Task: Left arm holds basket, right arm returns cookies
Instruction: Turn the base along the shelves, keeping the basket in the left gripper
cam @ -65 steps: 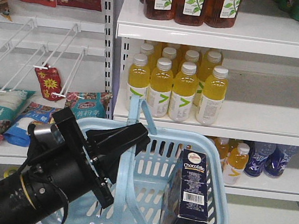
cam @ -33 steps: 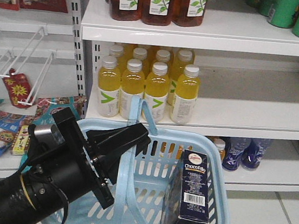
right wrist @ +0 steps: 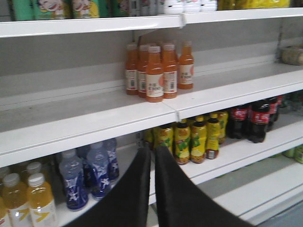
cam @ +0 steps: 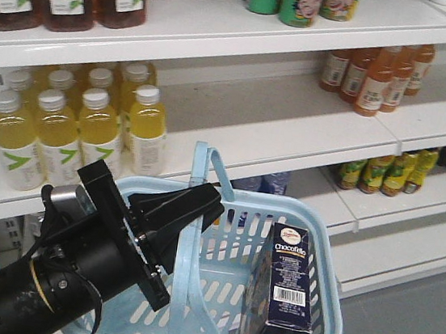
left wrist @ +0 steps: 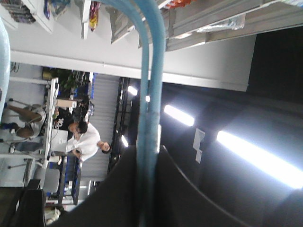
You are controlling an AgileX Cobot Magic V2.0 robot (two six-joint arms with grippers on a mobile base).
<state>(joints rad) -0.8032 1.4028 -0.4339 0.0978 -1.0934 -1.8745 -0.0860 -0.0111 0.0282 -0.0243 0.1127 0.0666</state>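
Our left arm [cam: 72, 271] reaches up from the lower left, and the left gripper [cam: 195, 208] is clamped on a hoop handle [cam: 199, 164] of the basket [cam: 335, 311]. The cookies [cam: 283, 284] stand upright in the basket's near right corner. Only the right wrist view shows the right gripper [right wrist: 152, 184]. It seems nearly closed and empty, and it faces shelves [right wrist: 94, 123] of bottles [right wrist: 154, 71].

The lower part of the basket [cam: 325, 330] runs off the bottom edge of the front view, and so does most of the left arm [cam: 46, 284]. The left claw [cam: 206, 206] hides part of the basket's rim. The small print on the cookies [cam: 286, 285] is too tiny to read. The right wrist view shows only the tips of the right claw [right wrist: 153, 153].
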